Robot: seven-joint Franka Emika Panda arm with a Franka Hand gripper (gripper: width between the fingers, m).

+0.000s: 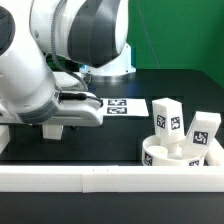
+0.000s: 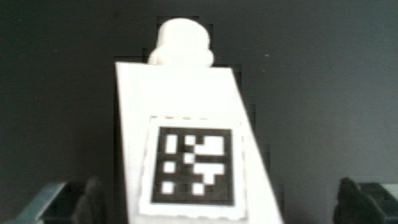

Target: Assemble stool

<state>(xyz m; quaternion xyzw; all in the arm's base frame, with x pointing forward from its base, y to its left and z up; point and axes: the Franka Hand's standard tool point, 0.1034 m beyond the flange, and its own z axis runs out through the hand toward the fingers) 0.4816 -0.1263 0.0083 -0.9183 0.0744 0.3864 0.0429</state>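
leg [image 2: 187,130] white, tagged, peg end up, lying on black table [image 2: 54,80] between gripper [image 2: 210,200] fingers, spread wide, not touching | I see fingertips cut off at frame edge | seat [image 1: 170,156] with two legs [image 1: 165,117] at exterior view's right, against border bar [image 1: 110,178] | marker board [image 1: 125,106] partly hidden by arm

My arm [image 1: 60,55] is bent low over the black table at the exterior view's left, wrist turned downward. My pincer [image 2: 210,200] has its two dark fingertips [image 2: 54,200] spread wide apart, gripping nothing.
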